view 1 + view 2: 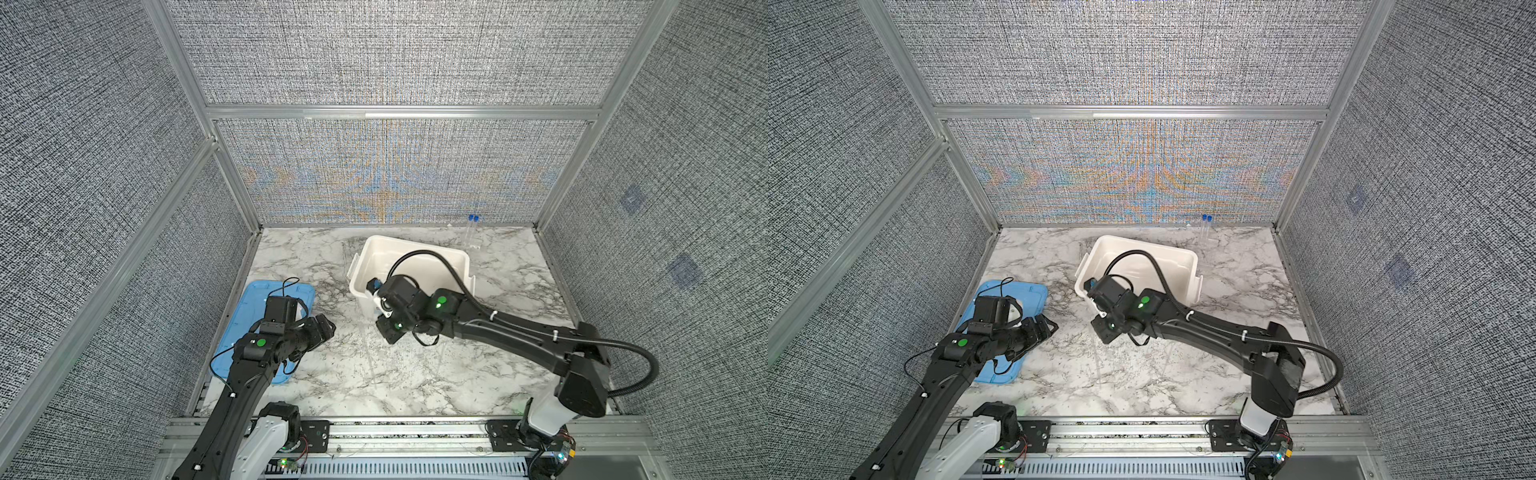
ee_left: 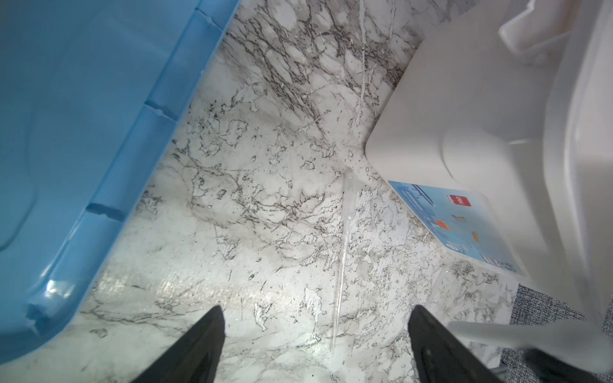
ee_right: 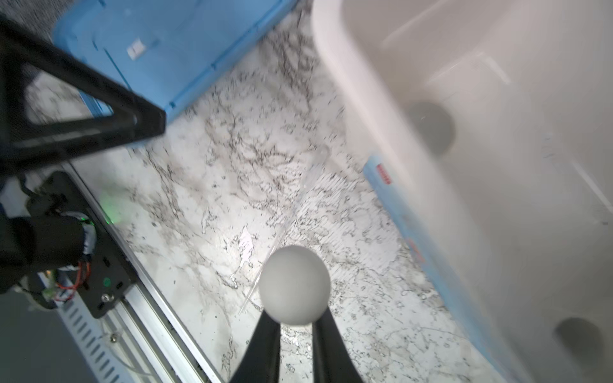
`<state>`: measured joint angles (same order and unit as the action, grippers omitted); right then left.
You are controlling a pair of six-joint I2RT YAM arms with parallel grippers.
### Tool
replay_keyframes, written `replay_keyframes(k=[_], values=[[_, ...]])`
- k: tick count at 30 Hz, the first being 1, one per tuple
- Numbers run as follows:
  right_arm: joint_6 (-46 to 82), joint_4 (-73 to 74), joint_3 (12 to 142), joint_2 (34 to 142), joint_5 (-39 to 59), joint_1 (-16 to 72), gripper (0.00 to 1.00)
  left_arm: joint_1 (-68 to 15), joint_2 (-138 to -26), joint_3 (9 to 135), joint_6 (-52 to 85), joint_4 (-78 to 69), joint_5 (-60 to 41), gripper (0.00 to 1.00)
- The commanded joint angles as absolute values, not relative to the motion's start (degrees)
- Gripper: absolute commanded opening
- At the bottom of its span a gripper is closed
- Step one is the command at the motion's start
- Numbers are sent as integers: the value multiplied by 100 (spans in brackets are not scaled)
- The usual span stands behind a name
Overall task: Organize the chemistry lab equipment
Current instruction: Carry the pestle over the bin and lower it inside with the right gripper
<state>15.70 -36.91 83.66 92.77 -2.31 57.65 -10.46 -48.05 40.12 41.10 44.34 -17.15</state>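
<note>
My right gripper (image 3: 295,315) is shut on the white pestle (image 3: 294,285), whose round head faces the right wrist camera; its shaft (image 2: 530,333) shows in the left wrist view. In both top views its jaws are hidden under the right wrist (image 1: 401,299) at the tub's front left corner. My left gripper (image 2: 315,310) (image 1: 326,328) is open and empty above the marble, beside the blue lid. A thin clear rod (image 2: 343,252) (image 3: 292,212) lies on the table before the tub. Two clear tubes with blue caps (image 1: 471,232) (image 1: 1205,227) are at the back wall.
The large white tub (image 1: 415,253) (image 1: 1142,243) sits at the back middle with a blue label (image 2: 464,225) on its side. The flat light-blue lid (image 1: 249,332) (image 1: 1000,370) lies at the left under my left arm. Grey walls enclose three sides; a metal rail (image 1: 415,432) runs along the front.
</note>
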Motion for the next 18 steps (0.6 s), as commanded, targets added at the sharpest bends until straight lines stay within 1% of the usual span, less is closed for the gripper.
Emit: replay_keyframes(k=[1, 5, 10, 15, 18], values=[[1329, -3804, 8539, 8967, -80, 5492, 13, -1046, -4798, 3913, 4200, 4154, -1951, 88], [1014, -3805, 8769, 8651, -150, 5028, 13, -1046, -4873, 3948, 4193, 4222, -2041, 88], [517, -4094, 8925, 8620, 2, 4137, 11, -1042, -4858, 3885, 4149, 4165, -2028, 88], [-69, -4455, 9209, 9026, 364, 3615, 12, -1038, -4940, 3821, 4216, 3962, -2169, 88], [-324, -4799, 9456, 9466, 354, 3500, 12, -1037, -5067, 3807, 4211, 3875, -2186, 88]])
